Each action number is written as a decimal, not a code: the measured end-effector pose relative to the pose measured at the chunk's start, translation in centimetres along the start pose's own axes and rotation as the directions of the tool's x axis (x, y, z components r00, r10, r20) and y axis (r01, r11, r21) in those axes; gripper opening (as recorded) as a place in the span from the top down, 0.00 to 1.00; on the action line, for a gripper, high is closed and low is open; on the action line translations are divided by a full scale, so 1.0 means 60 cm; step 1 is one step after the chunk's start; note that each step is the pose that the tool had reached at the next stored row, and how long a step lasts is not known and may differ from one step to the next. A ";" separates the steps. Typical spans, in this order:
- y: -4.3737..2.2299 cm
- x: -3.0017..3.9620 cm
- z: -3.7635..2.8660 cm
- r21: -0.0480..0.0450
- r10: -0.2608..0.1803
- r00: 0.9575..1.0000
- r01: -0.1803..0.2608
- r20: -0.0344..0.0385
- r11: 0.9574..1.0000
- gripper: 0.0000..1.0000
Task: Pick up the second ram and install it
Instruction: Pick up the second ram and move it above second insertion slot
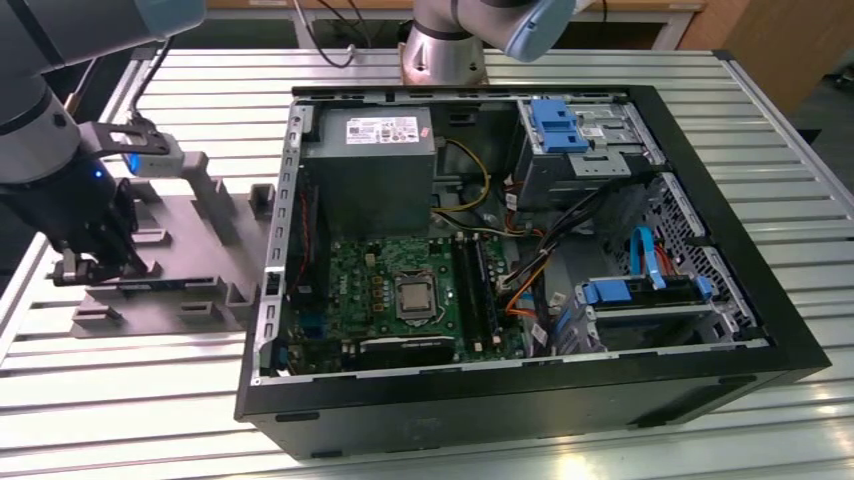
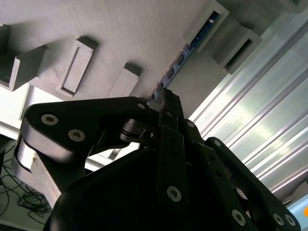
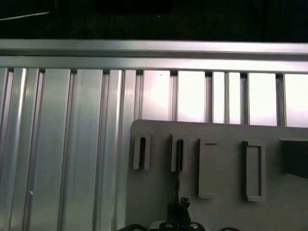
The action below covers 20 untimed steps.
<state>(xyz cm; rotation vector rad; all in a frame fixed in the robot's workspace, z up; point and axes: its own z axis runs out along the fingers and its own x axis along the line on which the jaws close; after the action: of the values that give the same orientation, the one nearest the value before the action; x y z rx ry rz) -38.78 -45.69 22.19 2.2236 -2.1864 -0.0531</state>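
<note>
Ram (image 2: 184, 54): thin blue stick standing on edge in a slot of the grey holder (image 2: 120, 33). It is outside the case, on the exterior view's left (image 1: 167, 284).
End effector (image 2: 164, 96): fingers drawn together at the near end of the ram. Whether they have a grip on the stick, and how firm, cannot be told.
Holder: lies flat on the slatted tabletop (image 1: 134, 400), just beside the open case (image 1: 534, 400).
Case: on its side with the motherboard (image 1: 387, 270) exposed. The long black slots (image 1: 477, 290) run beside the processor socket, well apart from the ram.
Progress: pick-up is under way and judged early. The end effector is down at the holder, and the ram is seated there, not lifted.
Outstanding: lift, carry to the case, seating in a slot. None of this is done.
Exterior view: gives the layout, with the end effector (image 1: 94, 268) low over the holder (image 1: 187, 235) and the case beside it. The grip is too small to judge here.
Second wrist view: gives the fingers by the stick, the finger linkages converging near the stick's end.
First wrist view: looks down on the holder (image 3: 221, 134) and its row of pockets. The ram (image 3: 178, 168) shows as a dark line running from the end effector (image 3: 181, 204), with tabletop (image 3: 72, 144) slats beyond.
</note>
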 end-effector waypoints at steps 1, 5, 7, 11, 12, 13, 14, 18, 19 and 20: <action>0.000 0.000 0.002 0.000 -0.002 1.000 0.002 0.000 1.000 0.89; 0.000 0.000 0.003 0.000 -0.006 1.000 0.006 -0.001 1.000 0.89; 0.000 0.000 0.003 0.000 -0.006 1.000 0.006 -0.001 1.000 0.89; 0.000 0.000 0.003 0.000 -0.006 1.000 0.006 -0.001 1.000 0.83; 0.000 0.000 0.003 0.000 -0.006 1.000 0.006 -0.001 1.000 0.77; 0.000 0.000 0.003 0.000 -0.006 1.000 0.006 -0.001 1.000 0.71; 0.000 0.000 0.003 0.000 -0.006 1.000 0.006 -0.001 1.000 0.71; 0.001 0.000 0.005 0.014 -0.006 1.000 0.006 -0.001 1.000 0.64; 0.001 0.000 0.006 0.021 -0.006 1.000 0.006 -0.002 1.000 0.64; 0.001 0.000 0.007 0.024 -0.006 1.000 0.006 -0.002 1.000 0.64</action>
<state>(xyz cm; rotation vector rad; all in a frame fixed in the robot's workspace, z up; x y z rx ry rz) -38.86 -45.70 21.75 2.2419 -2.1911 -0.0258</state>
